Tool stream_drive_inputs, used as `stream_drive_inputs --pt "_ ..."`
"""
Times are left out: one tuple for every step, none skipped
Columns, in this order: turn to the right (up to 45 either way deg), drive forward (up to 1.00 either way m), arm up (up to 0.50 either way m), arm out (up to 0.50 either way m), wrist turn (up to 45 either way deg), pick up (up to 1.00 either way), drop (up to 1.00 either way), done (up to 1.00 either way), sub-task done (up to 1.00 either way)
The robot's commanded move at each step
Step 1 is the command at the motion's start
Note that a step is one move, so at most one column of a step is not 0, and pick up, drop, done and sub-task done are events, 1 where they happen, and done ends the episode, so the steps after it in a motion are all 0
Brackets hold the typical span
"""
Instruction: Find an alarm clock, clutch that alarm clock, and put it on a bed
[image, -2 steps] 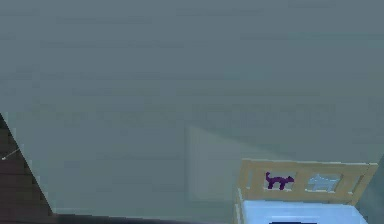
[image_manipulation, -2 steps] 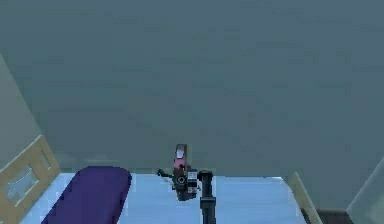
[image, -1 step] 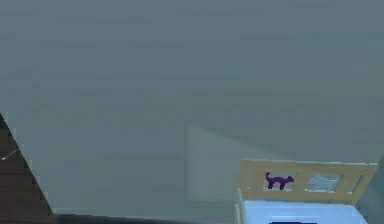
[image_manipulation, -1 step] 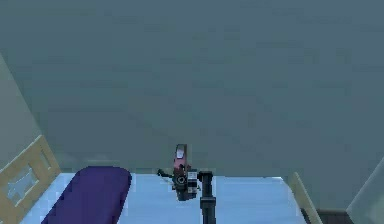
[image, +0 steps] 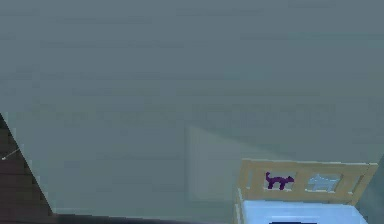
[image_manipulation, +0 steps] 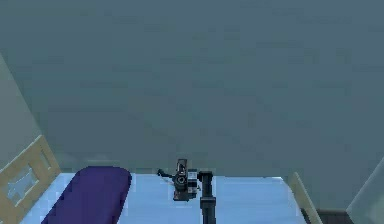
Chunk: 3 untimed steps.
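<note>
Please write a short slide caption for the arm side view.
The gripper reaches out at a bed with a purple pillow, under a grey wall.

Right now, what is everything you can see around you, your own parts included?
wall: one, grey-green, behind the bed.
bed: one, pale blue sheet, arm side view's bottom.
headboard: one, light wood with a purple cat shape, forward view's lower right.
pillow: one, purple, on the bed.
dark shape: one, brown, forward view's lower left; unidentifiable.
arm: one, dark, rising from the bottom edge.
gripper: one, dark, at the arm's end; cannot tell whether it holds anything.
</note>
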Motion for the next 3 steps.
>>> stream_drive_inputs --pt "0.0 0.0 0.1 0.0 0.0 0.0 0.0 0.0 0.0" --pt "0.0 0.0 0.0 -0.08 0.0 0.0 0.0 0.0 0.0" --pt "0.0 0.0 0.0 0.0 0.0 0.0 0.0 1.0 0.0"
